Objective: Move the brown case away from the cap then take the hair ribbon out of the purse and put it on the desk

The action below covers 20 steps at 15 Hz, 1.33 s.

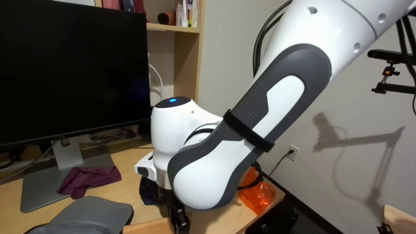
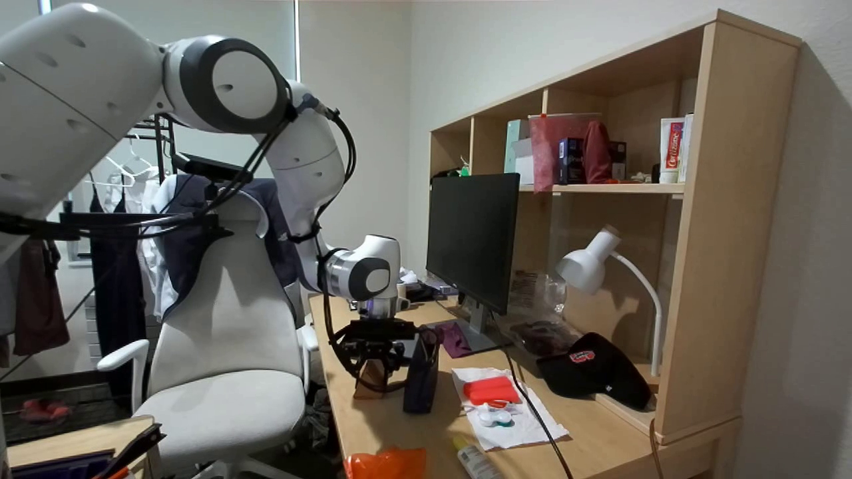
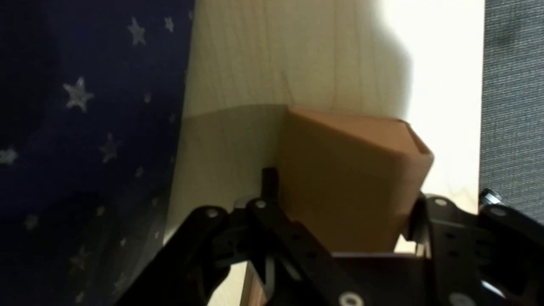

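Observation:
In the wrist view, the brown case (image 3: 340,182) stands between the two fingers of my gripper (image 3: 344,189), which appear to press against it from either side. An exterior view shows the case (image 2: 370,380) low on the desk (image 2: 383,426) under the gripper. Just beside it is the purse (image 2: 422,376), upright; its navy, star-printed side (image 3: 85,140) fills the left of the wrist view, with a strip of desk between it and the case. The black cap (image 2: 594,371), red emblem in front, lies farther off by the shelf. I cannot make out the hair ribbon.
A maroon cloth (image 1: 89,180) lies on the monitor's stand (image 1: 39,195), with a grey pad (image 1: 94,208) nearby. An orange plastic bag (image 1: 256,191) sits at the desk's end. White paper (image 2: 489,426) holds a red item (image 2: 491,390); a cable crosses it. A lamp (image 2: 589,266) overhangs the cap.

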Tool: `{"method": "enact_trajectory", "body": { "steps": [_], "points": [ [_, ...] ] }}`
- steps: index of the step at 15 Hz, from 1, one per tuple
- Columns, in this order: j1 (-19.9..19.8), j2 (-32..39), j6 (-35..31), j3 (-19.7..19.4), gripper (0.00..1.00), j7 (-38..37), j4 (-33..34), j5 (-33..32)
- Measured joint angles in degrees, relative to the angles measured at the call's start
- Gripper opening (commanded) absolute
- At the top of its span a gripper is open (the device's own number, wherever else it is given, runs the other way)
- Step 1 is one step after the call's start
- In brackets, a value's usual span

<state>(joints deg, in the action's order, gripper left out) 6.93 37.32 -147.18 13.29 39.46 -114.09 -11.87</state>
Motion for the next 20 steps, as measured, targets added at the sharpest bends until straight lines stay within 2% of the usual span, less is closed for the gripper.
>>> {"method": "enact_trajectory", "body": {
  "steps": [6, 14, 16, 20],
  "points": [
    [-2.69, -3.16, -2.77, 2.4, 0.38, 0.15, -3.36, 0.1],
    [-5.17, -21.06, -4.77, 2.64, 0.38, 0.15, -16.22, 2.08],
    [-5.45, -26.27, -4.94, 2.32, 0.38, 0.15, -19.37, 4.43],
    [-5.87, -37.19, -5.39, -0.33, 0.38, 2.67, -25.2, 14.35]
  ]
}}
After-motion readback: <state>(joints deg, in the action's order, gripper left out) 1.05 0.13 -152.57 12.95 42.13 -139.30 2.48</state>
